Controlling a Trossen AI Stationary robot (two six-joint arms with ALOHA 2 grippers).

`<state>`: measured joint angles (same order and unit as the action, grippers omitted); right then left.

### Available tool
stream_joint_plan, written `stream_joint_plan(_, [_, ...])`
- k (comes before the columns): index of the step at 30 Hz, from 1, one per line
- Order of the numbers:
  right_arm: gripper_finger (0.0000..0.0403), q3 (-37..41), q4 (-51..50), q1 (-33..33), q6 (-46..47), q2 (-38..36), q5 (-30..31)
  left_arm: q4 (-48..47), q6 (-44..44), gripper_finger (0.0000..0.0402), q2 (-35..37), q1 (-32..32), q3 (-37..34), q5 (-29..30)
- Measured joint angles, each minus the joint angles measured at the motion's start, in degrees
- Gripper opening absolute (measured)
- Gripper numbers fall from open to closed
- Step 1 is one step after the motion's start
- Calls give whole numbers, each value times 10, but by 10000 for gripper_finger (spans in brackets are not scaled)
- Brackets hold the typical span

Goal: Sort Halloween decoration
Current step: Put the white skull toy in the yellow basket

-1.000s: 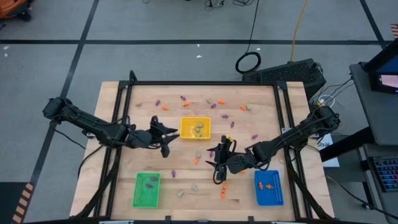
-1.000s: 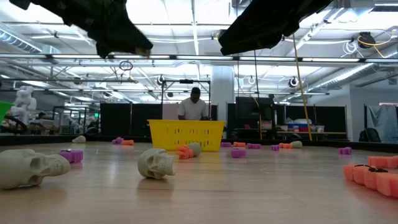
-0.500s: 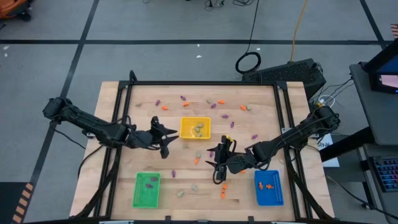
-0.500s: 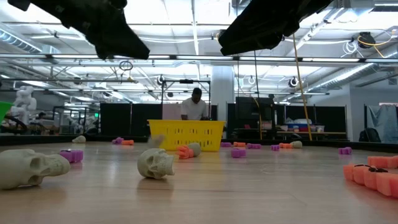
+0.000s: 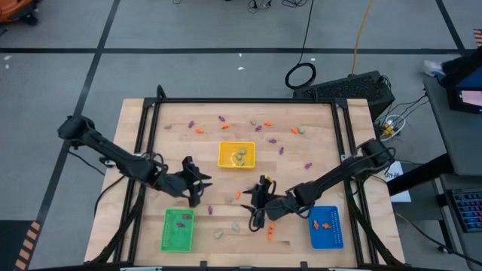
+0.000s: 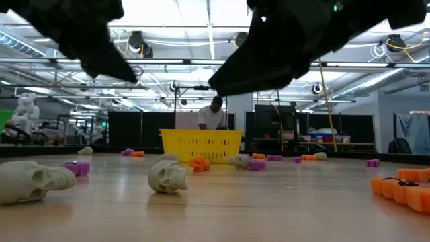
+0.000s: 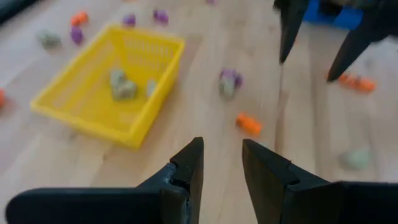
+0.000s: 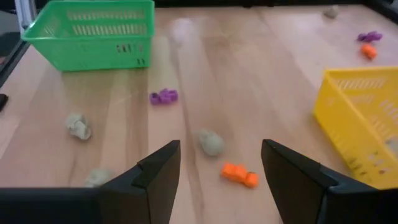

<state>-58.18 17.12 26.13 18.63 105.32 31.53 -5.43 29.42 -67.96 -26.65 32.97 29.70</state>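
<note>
While both dark arms reach over the wooden table (image 5: 316,132), the small Halloween trinkets in orange, purple and pale beige-grey (image 5: 226,124) lie scattered on the boards, most of them along the far side and some in the middle, near the grippers.

The left gripper (image 5: 197,184) hangs between the yellow plastic basket (image 5: 224,157) and the green plastic basket (image 5: 167,233). Its two fingers stand slightly apart and hold nothing. In the left wrist view a small orange piece (image 7: 249,123) lies on the wood just ahead of the fingertips, not touching them, and a purple and a beige piece sit close together a little farther on (image 7: 229,81). Some beige pieces are already inside the yellow basket.

The right gripper (image 5: 256,207) is near the table centre, left of the blue plastic basket (image 5: 315,233), which contains orange pieces. Its fingers are wide apart and empty. In the right wrist view a beige skull-like piece (image 8: 211,142) and an orange piece (image 8: 239,175) lie between the two fingers' line of sight, and a purple piece (image 8: 163,96) lies farther away, toward the green basket.
</note>
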Motion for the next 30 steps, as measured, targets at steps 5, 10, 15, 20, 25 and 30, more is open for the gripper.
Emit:
stream_joint_plan(5, [210, 0, 28, -1, -7, 38, -1, 11, 18, 107, -51, -14, -2, 0])
stream_joint_plan(10, [210, -9, 58, -2, -12, 74, -57, 50, 18, 107, -96, -20, -2, -8])
stream_joint_plan(15, [210, -59, 57, -10, -58, 116, -92, 74, 18, 107, -120, -24, -1, -24])
stream_joint_plan(20, [210, -116, 6, -14, -159, 135, -93, 67, 18, 107, -120, -28, -2, -32])
stream_joint_plan(25, [213, -164, -60, -40, -233, 137, -128, 61, 17, 107, -120, -31, -2, -33])
stream_joint_plan(30, [214, -174, -94, -84, -256, 137, -224, 56, 13, 107, -120, -31, -2, -48])
